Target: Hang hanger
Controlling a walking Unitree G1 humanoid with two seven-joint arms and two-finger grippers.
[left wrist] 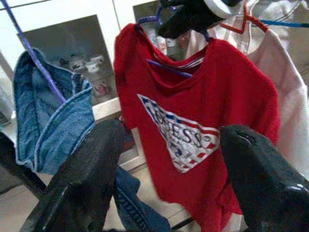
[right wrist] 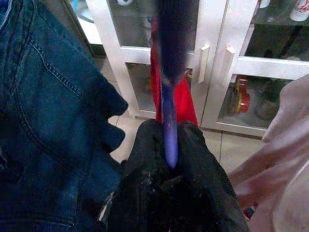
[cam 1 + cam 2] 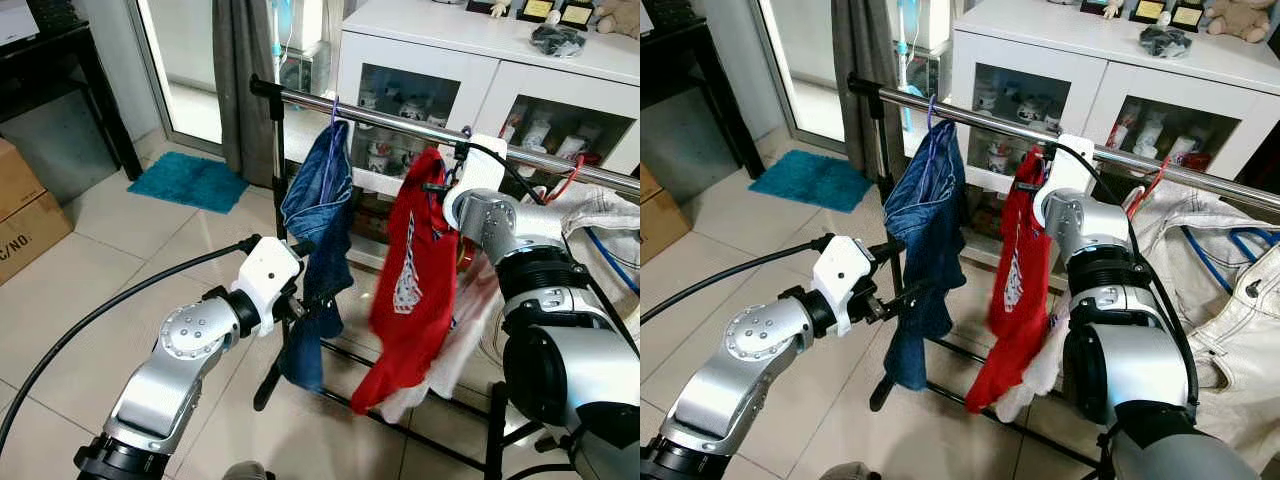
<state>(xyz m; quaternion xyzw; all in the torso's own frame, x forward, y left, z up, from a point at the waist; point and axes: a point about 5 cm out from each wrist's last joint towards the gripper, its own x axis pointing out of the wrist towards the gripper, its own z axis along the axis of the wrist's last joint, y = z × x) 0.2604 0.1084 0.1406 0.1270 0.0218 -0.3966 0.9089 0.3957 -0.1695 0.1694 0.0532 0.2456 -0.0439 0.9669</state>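
- Pale floor tiles (image 3: 130, 260) fill the room, with a white glass-door cabinet (image 3: 480, 90) behind, a teal mat (image 3: 190, 180) near the doorway and cardboard boxes (image 3: 25, 205) at the robot's left.
- Across the scene runs a metal clothes rail (image 3: 390, 115) on a black stand; pale garments (image 3: 1220, 290) hang at its right end.
- Blue jeans (image 3: 318, 200) hang on the rail on a purple hanger.
- Next to them is a red T-shirt (image 3: 415, 270) on its own purple hanger (image 2: 166, 121), right at the rail; whether the hook is over the bar I cannot tell.
- The right pincer (image 2: 169, 159) is clamped together on this hanger's neck.
- The left pincer (image 1: 169, 159) stands apart, empty, low beside the jeans and facing the T-shirt.
- Risk, in my judgement: if the right pincer lets go before the hook sits fully on the rail, the shirt may fall to the floor; the arm could also push the jeans aside.
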